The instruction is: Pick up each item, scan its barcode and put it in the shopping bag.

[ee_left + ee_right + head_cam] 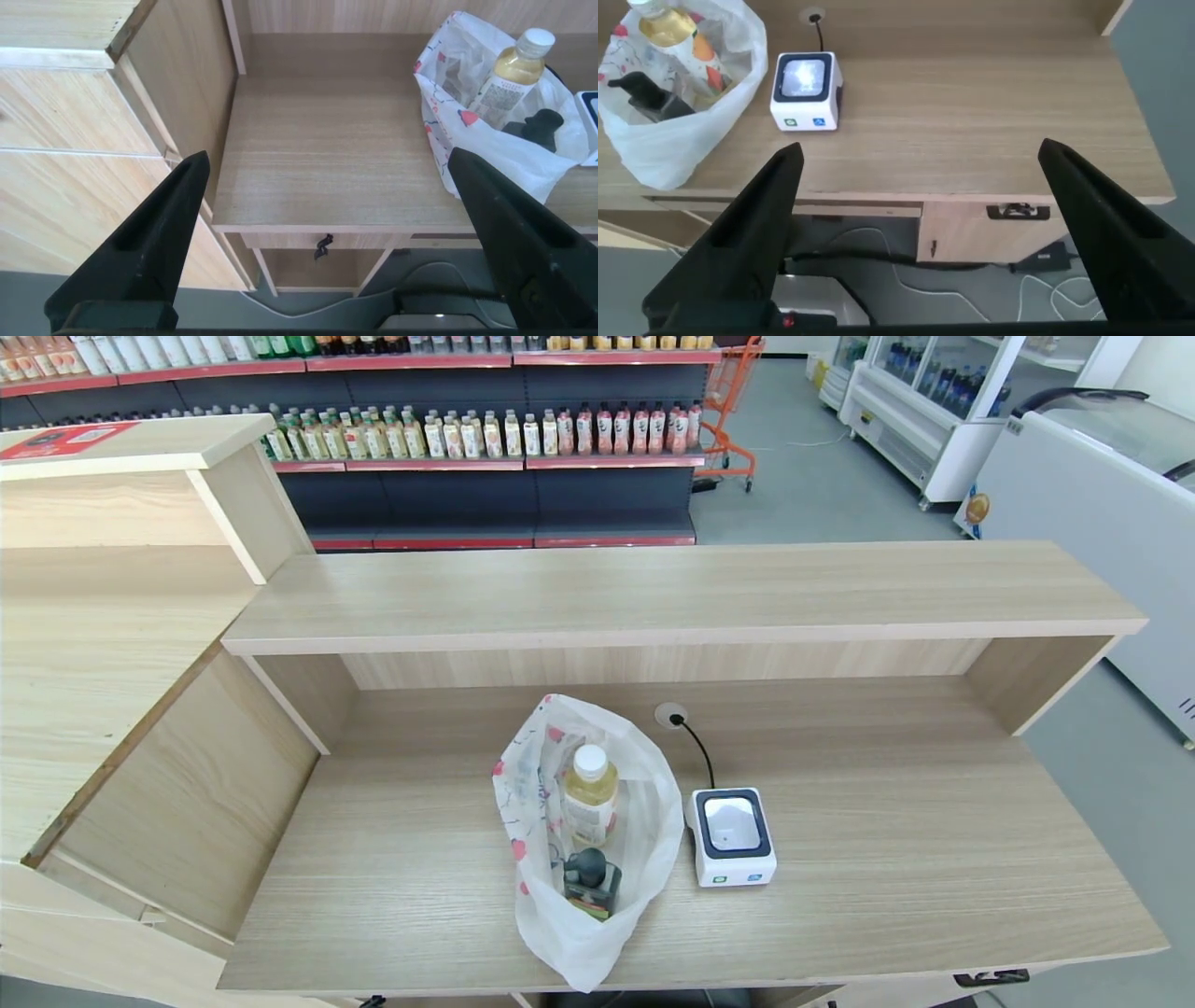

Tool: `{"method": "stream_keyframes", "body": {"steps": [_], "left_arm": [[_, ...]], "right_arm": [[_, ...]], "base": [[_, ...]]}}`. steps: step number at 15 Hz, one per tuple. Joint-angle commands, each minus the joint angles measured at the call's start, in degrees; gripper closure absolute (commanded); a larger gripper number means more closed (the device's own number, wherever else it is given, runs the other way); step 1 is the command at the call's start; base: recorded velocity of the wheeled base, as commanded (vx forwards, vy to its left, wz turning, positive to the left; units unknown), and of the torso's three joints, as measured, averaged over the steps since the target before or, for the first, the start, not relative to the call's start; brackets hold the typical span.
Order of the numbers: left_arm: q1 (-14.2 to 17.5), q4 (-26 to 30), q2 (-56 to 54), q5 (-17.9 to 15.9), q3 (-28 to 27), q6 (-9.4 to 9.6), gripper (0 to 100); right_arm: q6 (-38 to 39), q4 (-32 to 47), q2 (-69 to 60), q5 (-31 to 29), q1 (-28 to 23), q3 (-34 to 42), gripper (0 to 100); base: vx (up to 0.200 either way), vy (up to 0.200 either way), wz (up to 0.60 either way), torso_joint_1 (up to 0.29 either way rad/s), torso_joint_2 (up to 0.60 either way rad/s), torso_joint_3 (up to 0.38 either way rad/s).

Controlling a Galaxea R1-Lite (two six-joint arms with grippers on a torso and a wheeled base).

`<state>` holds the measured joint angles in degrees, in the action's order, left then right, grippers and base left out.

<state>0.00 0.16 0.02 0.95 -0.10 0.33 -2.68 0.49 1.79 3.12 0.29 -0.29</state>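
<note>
1. Shopping bag [579,859]: white plastic with a red and dark pattern. It lies open-mouthed at the middle of the tabletop [934,859], its lower end reaching the near edge.
2. Bottle [590,793]: yellow liquid, white cap. It stands inside the bag at the 12 o'clock end.
3. Dark item [591,882]: black-capped, with a green label. It sits inside the bag at 6 o'clock of the bottle, just beside it.
4. Barcode scanner [734,835]: a white box with a dark-framed window facing up. It sits on the tabletop at 3 o'clock of the bag, just beside it.
5. Cable [698,747]: black. It runs from the scanner toward 11 o'clock into a round port [670,714] in the tabletop.
6. Left jaws: spread wide and grasping nothing, held off the tabletop's near edge, well apart from the bag.
7. Right jaws: likewise released and empty, held off the near edge, well apart from the scanner.
8. Raised shelf [691,588]: spans the counter at 12 o'clock of the tabletop.
</note>
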Motion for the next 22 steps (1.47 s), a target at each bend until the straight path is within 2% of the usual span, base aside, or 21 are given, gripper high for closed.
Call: {"method": "stream_keyframes", "body": {"steps": [1, 9, 11, 12, 14, 22], "left_arm": [[0.0, 0.02, -0.02, 0.02, 0.01, 0.02, 0], [0.0, 0.02, -0.02, 0.02, 0.01, -0.15, 0], [0.0, 0.02, -0.02, 0.02, 0.01, -1.03, 0], [0.0, 0.02, -0.02, -0.07, 0.01, -0.5, 0], [0.0, 0.02, -0.02, 0.02, 0.01, 0.2, 0], [0.0, 0.02, -0.02, 0.02, 0.01, 0.37, 0]], "right_arm": [[0.05, 0.13, -1.79, 0.04, -0.03, 0.12, 0], [-0.04, 0.13, -1.79, 0.04, -0.03, 0.12, 0], [-0.04, 0.13, -1.79, -0.04, -0.03, 0.12, 0], [-0.39, 0.13, -1.79, 0.04, -0.03, 0.12, 0], [-0.83, 0.13, -1.79, 0.04, -0.03, 0.12, 0], [-1.01, 0.13, -1.79, -0.04, -0.03, 0.12, 0]], "base": [[0.0, 0.0, 0.0, 0.0, 0.0, 0.0], [0.0, 0.0, 0.0, 0.0, 0.0, 0.0], [0.0, 0.0, 0.0, 0.0, 0.0, 0.0], [0.0, 0.0, 0.0, 0.0, 0.0, 0.0], [0.0, -0.2, 0.0, 0.005, 0.0, 0.005], [0.0, -0.2, 0.0, 0.004, 0.0, 0.002]]}}
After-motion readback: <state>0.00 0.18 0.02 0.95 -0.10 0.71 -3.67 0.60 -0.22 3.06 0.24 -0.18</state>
